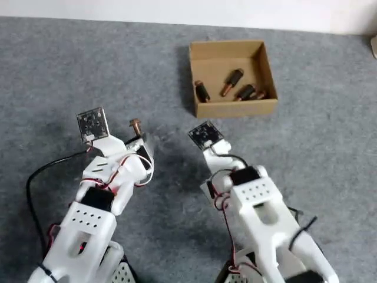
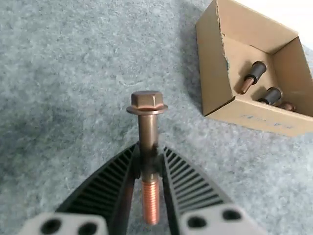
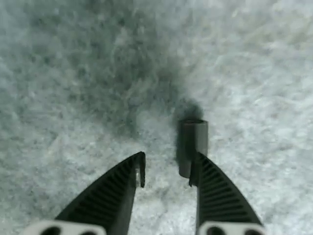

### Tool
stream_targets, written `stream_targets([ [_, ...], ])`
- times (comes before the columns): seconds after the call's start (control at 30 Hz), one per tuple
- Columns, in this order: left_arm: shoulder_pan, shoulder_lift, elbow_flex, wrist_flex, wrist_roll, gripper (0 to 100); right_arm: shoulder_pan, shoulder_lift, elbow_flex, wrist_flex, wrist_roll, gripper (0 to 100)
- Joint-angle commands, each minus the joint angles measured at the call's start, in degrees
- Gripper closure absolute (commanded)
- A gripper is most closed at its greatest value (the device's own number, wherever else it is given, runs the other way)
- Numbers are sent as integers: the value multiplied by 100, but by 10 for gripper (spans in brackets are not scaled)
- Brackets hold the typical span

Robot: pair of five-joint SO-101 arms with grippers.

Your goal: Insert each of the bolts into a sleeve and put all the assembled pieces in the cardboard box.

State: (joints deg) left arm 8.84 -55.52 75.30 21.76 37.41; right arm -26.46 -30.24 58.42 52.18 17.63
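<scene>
Grey felt-like worktop (image 1: 70,71), with a white wall strip (image 1: 177,9) along the far edge. An open cardboard box (image 1: 232,108) sits on the far side of the worktop, beyond both arms and nearer the right arm. At least three assembled pieces (image 1: 231,82) lie loose on its floor, dark sleeves with copper ends sticking out; there may be a fourth by the near wall, hard to tell. In the left wrist view the box (image 2: 215,73) is well apart from the end effector, off to one side.

The bolt (image 2: 147,127) sits in the left end effector (image 2: 148,152), shank between the ribbed fingers (image 2: 115,181). Its flanged hex head pokes out past the tips and the threaded end runs back toward the wrist. The fingers are closed tight on the shank, and the bolt is off the worktop. In the high view the bolt head (image 1: 135,125) shows just ahead of the left arm.

The dark sleeve (image 3: 191,139) is on the worktop at the right end effector (image 3: 167,169). It sits against the inner tip of one finger (image 3: 215,196), open end facing away, and is not centred in the gap. The jaws are partly open and grip nothing.
</scene>
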Motion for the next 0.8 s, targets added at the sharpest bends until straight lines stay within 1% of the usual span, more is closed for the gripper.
stream_targets([
  [0.0,-75,13,-48,-185,35,995,-40,462,-303,-224,-62,860],
  [0.13,-75,13,-48,-185,35,995,4,769,-251,-892,-62,860],
  [0.27,-75,13,-48,-185,35,995,435,954,-277,-971,-62,860],
  [0.37,-75,13,-48,-185,35,995,620,1138,-295,-980,-62,860],
  [0.57,-75,4,-48,-185,35,995,620,1763,-295,-989,-62,860],
  [0.77,-66,-22,-48,-185,35,995,620,2105,-303,-1464,-62,864],
])
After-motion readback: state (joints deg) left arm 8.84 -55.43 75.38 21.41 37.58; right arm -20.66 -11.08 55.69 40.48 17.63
